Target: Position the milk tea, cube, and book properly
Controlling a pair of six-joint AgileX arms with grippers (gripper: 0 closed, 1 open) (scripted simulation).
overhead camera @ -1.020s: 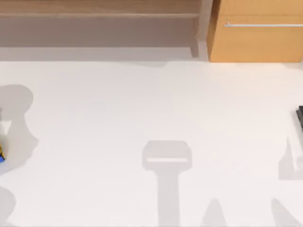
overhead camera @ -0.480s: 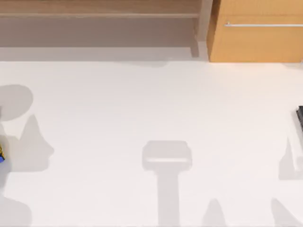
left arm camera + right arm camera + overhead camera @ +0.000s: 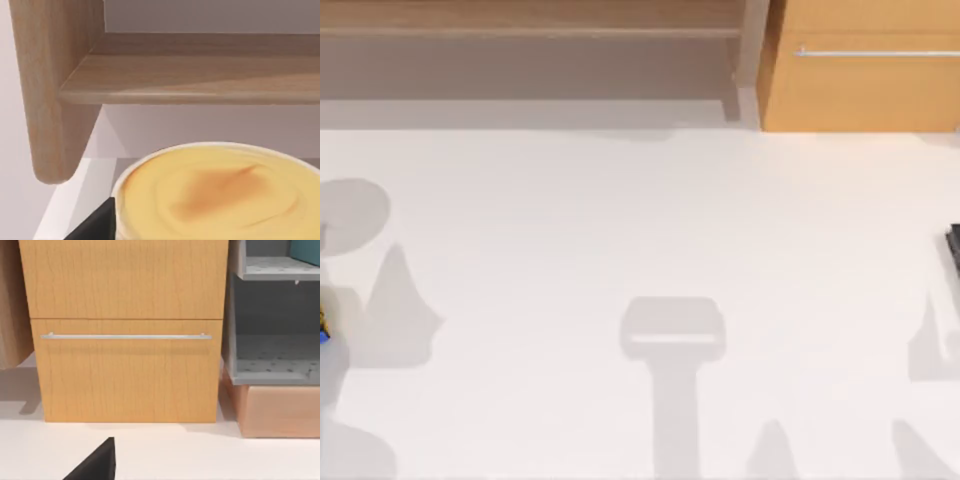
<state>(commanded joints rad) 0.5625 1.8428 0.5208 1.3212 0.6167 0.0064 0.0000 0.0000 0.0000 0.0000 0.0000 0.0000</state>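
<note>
The milk tea point(image 3: 215, 192), a round peach-tan container with a darker orange-brown swirl on top, sits very close in the left wrist view. One black finger point(image 3: 97, 222) of my open left gripper is beside its rim; I cannot tell whether they touch. The cube point(image 3: 323, 326) shows as a yellow and blue sliver at the table's far left edge. In the right wrist view, my right gripper's black finger point(image 3: 97, 462) hangs over the white table with nothing by it, facing the orange cabinet. The book is out of view.
A light wooden shelf point(image 3: 530, 30) runs along the back left, and its side post point(image 3: 50, 90) and board are just behind the milk tea. An orange-wood cabinet point(image 3: 865, 70) with a metal handle point(image 3: 125, 336) stands back right. A grey open shelf point(image 3: 275, 320) stands beside it. A dark strip point(image 3: 954, 245) pokes in at the right edge.
The left arm's pointed shadow on the table has slid to the right. The cube, the round shadow at the far left and the right side have not moved.
</note>
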